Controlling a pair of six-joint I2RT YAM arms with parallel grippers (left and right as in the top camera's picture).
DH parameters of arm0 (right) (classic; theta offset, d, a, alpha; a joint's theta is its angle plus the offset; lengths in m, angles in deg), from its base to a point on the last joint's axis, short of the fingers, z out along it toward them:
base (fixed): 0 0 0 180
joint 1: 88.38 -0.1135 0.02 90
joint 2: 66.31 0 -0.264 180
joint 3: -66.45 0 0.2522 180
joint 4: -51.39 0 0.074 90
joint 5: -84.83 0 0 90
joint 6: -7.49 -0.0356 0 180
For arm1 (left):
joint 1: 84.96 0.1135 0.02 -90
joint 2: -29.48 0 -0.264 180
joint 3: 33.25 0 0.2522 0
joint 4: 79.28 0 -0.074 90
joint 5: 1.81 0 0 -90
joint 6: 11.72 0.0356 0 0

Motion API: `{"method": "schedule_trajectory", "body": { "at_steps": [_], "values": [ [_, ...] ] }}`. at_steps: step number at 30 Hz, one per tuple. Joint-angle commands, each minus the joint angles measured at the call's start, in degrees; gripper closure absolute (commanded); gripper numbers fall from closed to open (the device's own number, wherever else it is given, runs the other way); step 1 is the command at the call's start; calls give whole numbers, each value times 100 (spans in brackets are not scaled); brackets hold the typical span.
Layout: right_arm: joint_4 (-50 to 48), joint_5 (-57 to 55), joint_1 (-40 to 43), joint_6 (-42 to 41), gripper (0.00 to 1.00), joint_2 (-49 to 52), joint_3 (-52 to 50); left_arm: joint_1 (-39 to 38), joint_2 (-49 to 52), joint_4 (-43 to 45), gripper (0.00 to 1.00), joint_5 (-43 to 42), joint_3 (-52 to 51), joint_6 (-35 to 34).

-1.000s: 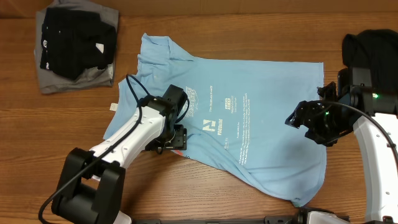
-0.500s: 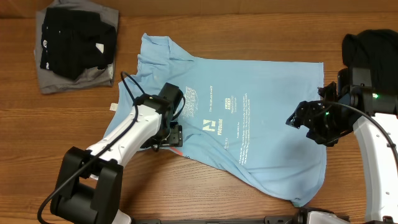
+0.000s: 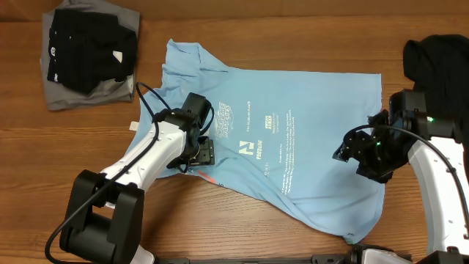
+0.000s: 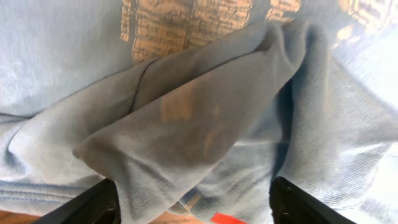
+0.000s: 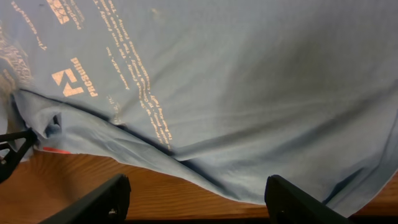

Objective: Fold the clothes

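The clothes are chiefly a light-blue T-shirt with white lettering, spread across the wooden table. My left gripper rests on its left part. In the left wrist view this gripper is open, and a raised fold of blue fabric lies between its wide-set fingers. My right gripper hovers over the shirt's right side. It is open with nothing between its fingers; under it are the shirt's hem and bare wood.
A black garment on a grey one lies folded at the far left. Another black garment sits at the far right, behind the right arm. A small white tag lies beside the shirt's left edge.
My left gripper has moved a little away from the near edge and leftward over the shirt, bunching fabric. The right gripper has shifted slightly nearer over the shirt.
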Motion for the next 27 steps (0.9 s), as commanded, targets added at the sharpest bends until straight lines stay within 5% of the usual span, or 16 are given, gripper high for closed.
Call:
{"method": "schedule_trajectory", "body": {
  "at_steps": [1, 7, 13, 20, 27],
  "values": [
    [-22, -9, -28, 13, 27, -116, -72, 20, 68, 48, 32, -70, -28, -26],
    [-28, -9, -28, 11, 27, -116, -72, 26, 68, 138, 72, -46, -28, -149],
    [-28, -9, -28, -7, 27, -116, -72, 264, 68, 555, 96, -46, -28, -153],
    [-22, -7, -28, -9, 27, -116, -72, 914, 68, 1307, 95, -44, -28, -149],
    [9, 15, -28, -136, 27, -116, -72, 1729, 68, 2446, 78, -39, -28, 48]
  ]
}}
